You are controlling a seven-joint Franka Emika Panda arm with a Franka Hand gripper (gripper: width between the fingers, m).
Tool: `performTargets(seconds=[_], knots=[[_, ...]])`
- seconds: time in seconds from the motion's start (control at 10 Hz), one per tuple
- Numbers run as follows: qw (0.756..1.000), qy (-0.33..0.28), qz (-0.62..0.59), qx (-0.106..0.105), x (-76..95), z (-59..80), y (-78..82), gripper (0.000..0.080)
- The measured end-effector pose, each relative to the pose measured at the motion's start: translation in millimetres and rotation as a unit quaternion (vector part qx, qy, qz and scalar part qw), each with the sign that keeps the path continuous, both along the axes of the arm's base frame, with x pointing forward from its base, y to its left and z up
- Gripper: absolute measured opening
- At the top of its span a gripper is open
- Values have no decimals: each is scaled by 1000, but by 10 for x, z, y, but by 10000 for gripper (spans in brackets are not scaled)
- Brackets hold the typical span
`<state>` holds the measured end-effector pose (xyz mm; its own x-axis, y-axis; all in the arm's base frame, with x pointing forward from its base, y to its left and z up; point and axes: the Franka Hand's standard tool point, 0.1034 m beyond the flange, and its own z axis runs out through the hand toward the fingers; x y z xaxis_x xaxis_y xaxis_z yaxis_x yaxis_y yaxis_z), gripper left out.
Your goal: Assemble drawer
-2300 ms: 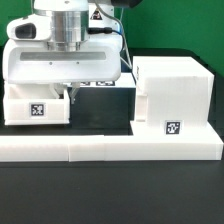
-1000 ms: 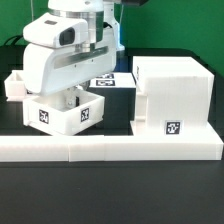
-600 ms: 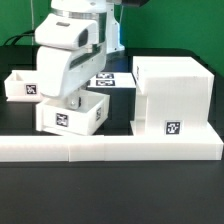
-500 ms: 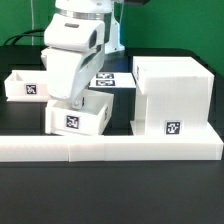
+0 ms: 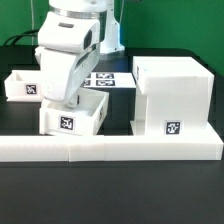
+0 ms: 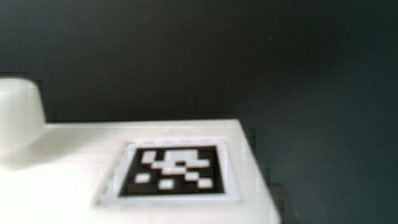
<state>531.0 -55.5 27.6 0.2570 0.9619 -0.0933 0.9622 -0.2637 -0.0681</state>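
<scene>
My gripper (image 5: 73, 100) reaches down into a small white tray (image 5: 72, 119) with a square tag on its front and is shut on its wall. It holds the tray tilted between the second small tray (image 5: 24, 85) at the exterior view's left and the large cube-like housing (image 5: 172, 94) at the right. The fingertips are hidden behind the hand and the tray. The wrist view shows a white tray surface with a tag (image 6: 175, 171), a rounded white part (image 6: 15, 118) beside it, and no fingers.
The long low white L-shaped wall (image 5: 110, 149) runs along the front, just in front of the held tray and the housing. The marker board (image 5: 106, 82) lies on the black table behind the held tray.
The gripper has carried the small tray from beside the left tray toward the housing. In the last half second it shifted slightly back to the exterior view's left.
</scene>
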Motion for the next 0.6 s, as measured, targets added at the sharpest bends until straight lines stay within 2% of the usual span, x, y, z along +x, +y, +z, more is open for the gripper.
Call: performTargets(seconds=[0.3,0.5,0.6], knots=[[1000,2,17,2,-6,-6,-1,42],[994,11,108,9,-37,-38,8,42],[995,11,96,9,-41,-40,21,42]])
